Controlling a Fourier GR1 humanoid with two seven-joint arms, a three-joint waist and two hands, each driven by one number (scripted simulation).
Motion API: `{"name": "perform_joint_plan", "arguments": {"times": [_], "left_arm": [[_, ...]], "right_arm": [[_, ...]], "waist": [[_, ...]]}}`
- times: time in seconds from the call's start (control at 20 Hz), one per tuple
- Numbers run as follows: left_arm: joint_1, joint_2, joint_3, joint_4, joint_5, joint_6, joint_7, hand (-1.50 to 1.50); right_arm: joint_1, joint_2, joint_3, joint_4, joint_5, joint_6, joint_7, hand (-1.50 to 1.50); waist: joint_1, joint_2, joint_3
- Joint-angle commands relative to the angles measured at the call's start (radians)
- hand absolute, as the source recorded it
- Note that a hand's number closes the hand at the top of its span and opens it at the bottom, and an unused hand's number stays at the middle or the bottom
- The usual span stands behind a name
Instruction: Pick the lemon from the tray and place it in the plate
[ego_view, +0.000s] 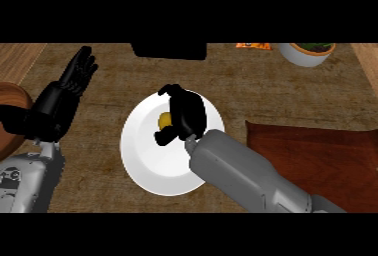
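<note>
While the lemon (165, 119) hangs over the white plate (148, 165), the right robot hand (183, 115) is curled round it; placing is underway, and opening those fingers seems next. Left robot hand (74, 80) rests open, desk-side

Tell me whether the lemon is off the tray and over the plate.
Over the plate: the small yellow lemon shows under the black right hand, above the round white plate, apart from the dark red tray.

Counter (103, 150): plate (148, 165), tray (325, 150), pot (306, 55).

No text, label or number is readable on anything here.
</note>
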Motion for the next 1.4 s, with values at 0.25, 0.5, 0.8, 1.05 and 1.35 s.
{"name": "perform_joint_plan", "arguments": {"times": [0.25, 0.5, 0.8, 1.05, 1.35], "left_arm": [[-0.034, -0.005, -0.004, 0.004, 0.007, -0.016, 0.029, 0.00], [0.018, -0.002, 0.009, 0.004, -0.002, -0.019, -0.024, 0.00], [0.061, 0.002, 0.039, -0.030, -0.008, 0.004, 0.002, 0.00], [0.077, 0.033, 0.079, -0.108, 0.018, -0.016, 0.052, 0.00], [0.067, 0.009, 0.063, -0.069, -0.008, -0.018, 0.039, 0.00]], "right_arm": [[-0.010, 0.000, 0.046, 0.034, -0.246, -0.245, -0.225, -1.50], [-0.040, 0.000, -0.052, 0.020, -0.396, -0.310, -0.344, -1.50], [0.038, 0.000, -0.167, -0.057, -0.472, -0.301, -0.488, -1.50], [0.182, -0.054, -0.231, -0.091, -0.510, -0.258, -0.611, -1.50], [0.369, -0.196, -0.325, -0.277, -0.553, -0.107, -0.732, -1.50]], "waist": [[0.021, 0.005, 0.001], [0.011, 0.003, 0.001], [-0.057, -0.015, 0.001], [-0.066, -0.017, 0.001], [-0.077, -0.017, 0.000]]}}
